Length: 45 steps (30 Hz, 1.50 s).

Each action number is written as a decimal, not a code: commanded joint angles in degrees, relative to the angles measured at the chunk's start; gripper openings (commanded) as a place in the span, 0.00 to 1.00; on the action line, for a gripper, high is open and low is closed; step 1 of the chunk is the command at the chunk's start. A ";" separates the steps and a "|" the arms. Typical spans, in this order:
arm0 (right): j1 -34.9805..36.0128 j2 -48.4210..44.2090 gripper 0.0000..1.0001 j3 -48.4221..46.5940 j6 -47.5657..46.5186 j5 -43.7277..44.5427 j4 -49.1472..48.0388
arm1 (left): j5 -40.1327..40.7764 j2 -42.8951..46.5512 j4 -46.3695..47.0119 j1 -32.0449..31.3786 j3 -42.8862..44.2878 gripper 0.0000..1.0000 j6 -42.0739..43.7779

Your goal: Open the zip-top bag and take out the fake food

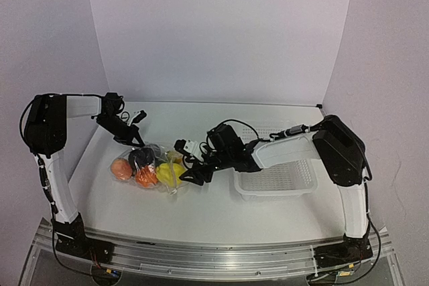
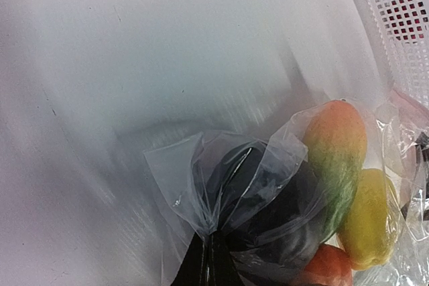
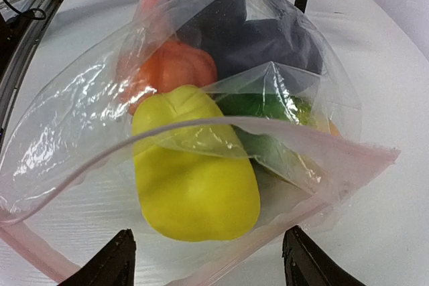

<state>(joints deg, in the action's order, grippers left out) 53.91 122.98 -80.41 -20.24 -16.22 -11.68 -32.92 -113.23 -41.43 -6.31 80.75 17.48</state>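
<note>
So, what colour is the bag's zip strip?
The zip strip is pale pink, clearest in right wrist view.

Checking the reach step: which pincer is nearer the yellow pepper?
Right. The right pincer is open at the bag mouth, just before the pepper; the left pincer pinches the bag's far corner.

Top external: fixed, high behind the near edge, looking down and forward across the whole table (image 1: 201,212); far off. Left wrist: close, looking low over the zip-top bag (image 2: 268,185) toward the white basket (image 2: 402,11) (top right corner). Right wrist: very close, facing the bag's zip-strip end from the opposite side. All three share the bag.
</note>
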 commanded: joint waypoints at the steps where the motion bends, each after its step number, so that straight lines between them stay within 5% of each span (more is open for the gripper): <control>1: 1.93 -6.49 0.69 3.88 -0.46 4.47 -1.78 | 1.23 0.35 -0.37 -0.01 0.66 0.00 0.21; 10: 4.25 -11.98 0.64 6.85 -2.09 12.97 -1.94 | 1.41 0.12 -0.39 0.02 0.90 0.00 0.62; 27: 1.46 -1.33 0.56 -0.37 -2.50 6.37 -0.93 | 1.26 0.13 -0.09 -0.02 1.16 0.00 0.60; 38: 3.27 3.85 0.75 -6.95 -0.55 -1.43 -0.86 | -0.50 0.01 0.20 -0.01 0.04 0.00 -1.57; 45: 3.25 8.92 0.77 -11.80 1.02 -1.40 -1.00 | -1.36 0.13 0.05 0.00 -0.33 0.00 -2.44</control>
<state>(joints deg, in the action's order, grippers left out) 57.22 128.98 -88.71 -20.79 -15.92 -11.97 -33.14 -113.23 -41.45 -6.31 80.75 15.97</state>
